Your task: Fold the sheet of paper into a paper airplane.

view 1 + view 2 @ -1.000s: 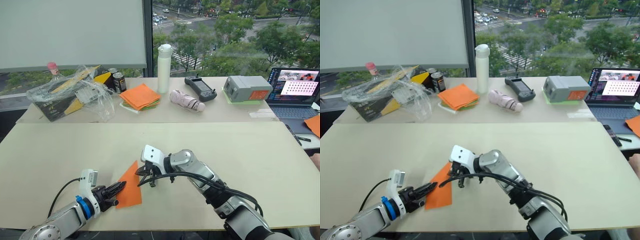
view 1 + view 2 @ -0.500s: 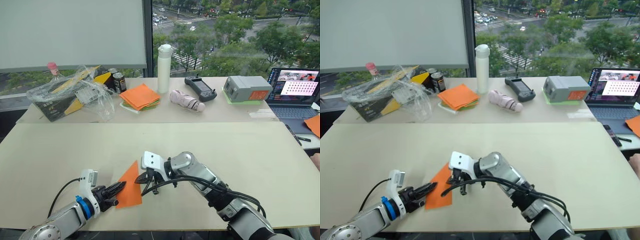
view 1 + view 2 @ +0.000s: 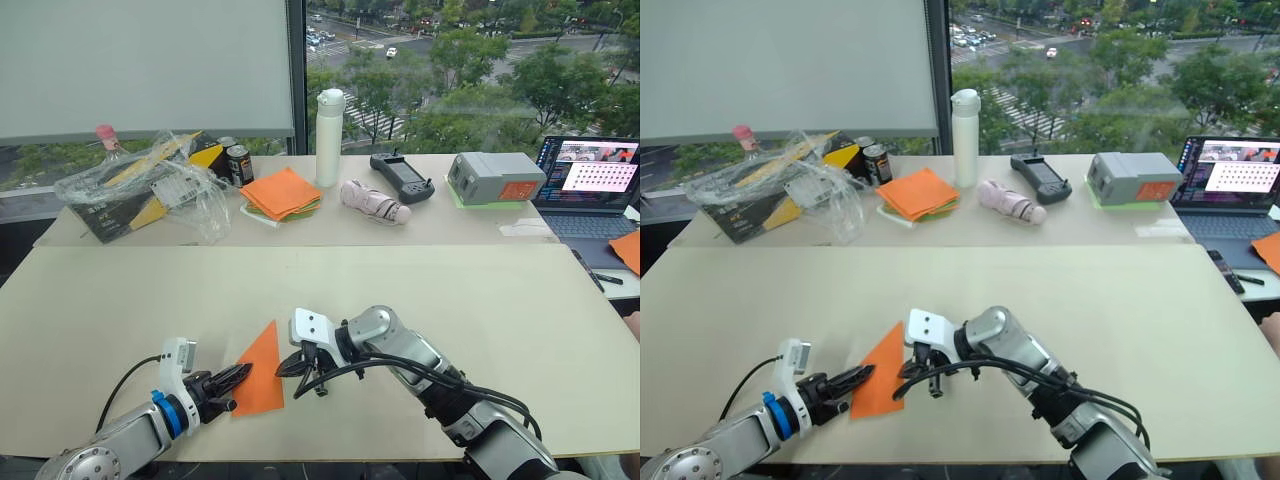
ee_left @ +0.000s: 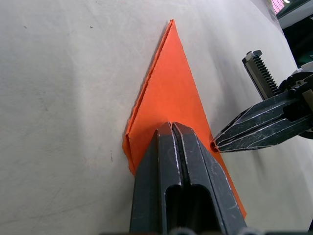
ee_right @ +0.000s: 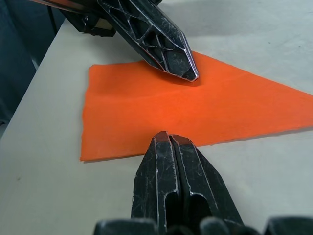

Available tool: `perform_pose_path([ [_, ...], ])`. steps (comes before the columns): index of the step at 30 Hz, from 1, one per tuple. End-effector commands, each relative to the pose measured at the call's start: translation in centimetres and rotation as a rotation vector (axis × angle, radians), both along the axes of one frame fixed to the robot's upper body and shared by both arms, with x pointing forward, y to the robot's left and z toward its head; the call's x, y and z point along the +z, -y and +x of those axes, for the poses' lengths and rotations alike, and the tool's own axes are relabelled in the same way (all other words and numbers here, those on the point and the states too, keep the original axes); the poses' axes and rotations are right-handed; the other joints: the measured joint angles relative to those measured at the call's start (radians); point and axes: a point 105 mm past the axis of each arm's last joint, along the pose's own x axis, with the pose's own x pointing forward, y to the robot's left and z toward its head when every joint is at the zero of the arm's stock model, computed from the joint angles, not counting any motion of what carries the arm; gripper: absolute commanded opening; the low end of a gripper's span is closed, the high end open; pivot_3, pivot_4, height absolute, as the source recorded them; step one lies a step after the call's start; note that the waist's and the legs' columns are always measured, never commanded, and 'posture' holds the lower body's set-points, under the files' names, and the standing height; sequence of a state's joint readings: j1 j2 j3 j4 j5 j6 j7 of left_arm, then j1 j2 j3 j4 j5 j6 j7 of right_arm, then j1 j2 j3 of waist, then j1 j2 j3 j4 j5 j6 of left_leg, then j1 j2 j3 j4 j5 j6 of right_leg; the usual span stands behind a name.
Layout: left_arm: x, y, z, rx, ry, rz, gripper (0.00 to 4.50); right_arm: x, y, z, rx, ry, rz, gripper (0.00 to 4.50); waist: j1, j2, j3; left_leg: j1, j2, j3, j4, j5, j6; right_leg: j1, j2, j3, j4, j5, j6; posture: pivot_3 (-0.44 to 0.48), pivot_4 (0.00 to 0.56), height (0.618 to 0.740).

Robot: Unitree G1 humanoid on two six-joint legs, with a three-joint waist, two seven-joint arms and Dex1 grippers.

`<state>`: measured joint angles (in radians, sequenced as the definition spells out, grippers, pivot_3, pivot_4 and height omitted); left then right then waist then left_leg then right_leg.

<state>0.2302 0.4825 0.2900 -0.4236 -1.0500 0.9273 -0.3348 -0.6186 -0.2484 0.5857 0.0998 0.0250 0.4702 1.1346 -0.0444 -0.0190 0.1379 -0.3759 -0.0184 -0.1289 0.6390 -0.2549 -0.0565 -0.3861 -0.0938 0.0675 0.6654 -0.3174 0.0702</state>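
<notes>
1. The desk (image 3: 520,330) is carrying the work near its front edge.
2. The sheet of paper (image 3: 262,372) is lying flat there, creased into a bright-orange pointed triangle.
3. The left gripper (image 4: 172,128), jaws closed, is pressing its tip on the paper.
4. The right gripper (image 5: 169,139), jaws closed, is touching the paper's edge.

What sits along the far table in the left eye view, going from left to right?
Plastic bag → dark can → orange paper pile → white bottle → black handheld controller → grey box → laptop.
</notes>
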Motion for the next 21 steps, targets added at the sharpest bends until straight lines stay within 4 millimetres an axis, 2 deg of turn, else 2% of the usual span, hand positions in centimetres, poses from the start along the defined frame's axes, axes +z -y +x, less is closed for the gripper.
perform_pose_path([
  [1,-0.3,-0.6,0.0,0.018,-0.023,0.027,0.02,-2.3,0.6,-1.2,0.022,-0.094,-0.075,0.0,0.0,0.0,0.0,0.0,0.0,0.0,0.0,0.0,0.0,0.0,0.0,0.0,0.0,0.0,0.0,0.0,0.15,0.74],
  [8,0.0,-0.5,0.2,0.02,-0.018,0.021,0.02,-3.0,0.6,-1.3,0.036,-0.101,-0.099,0.0,0.0,0.0,0.0,0.0,0.0,0.0,0.0,0.0,0.0,0.0,0.0,0.0,0.0,0.0,0.0,0.0,0.15,0.74],
  [13,0.1,-0.5,0.2,0.022,-0.017,0.015,0.02,-3.5,1.1,-2.4,0.095,-0.13,-0.132,0.0,0.0,0.0,0.0,0.0,0.0,0.0,0.0,0.0,0.0,0.0,0.0,0.0,0.0,0.0,0.0,0.0,0.15,0.74],
  [21,0.2,-0.3,0.2,0.019,-0.022,0.008,0.02,-4.3,1.2,-2.8,0.117,-0.151,-0.157,0.0,0.0,0.0,0.0,0.003,0.0,0.0,-0.002,0.0,0.0,0.003,0.0,0.0,-0.001,0.0,0.0,0.0,0.15,0.74],
])
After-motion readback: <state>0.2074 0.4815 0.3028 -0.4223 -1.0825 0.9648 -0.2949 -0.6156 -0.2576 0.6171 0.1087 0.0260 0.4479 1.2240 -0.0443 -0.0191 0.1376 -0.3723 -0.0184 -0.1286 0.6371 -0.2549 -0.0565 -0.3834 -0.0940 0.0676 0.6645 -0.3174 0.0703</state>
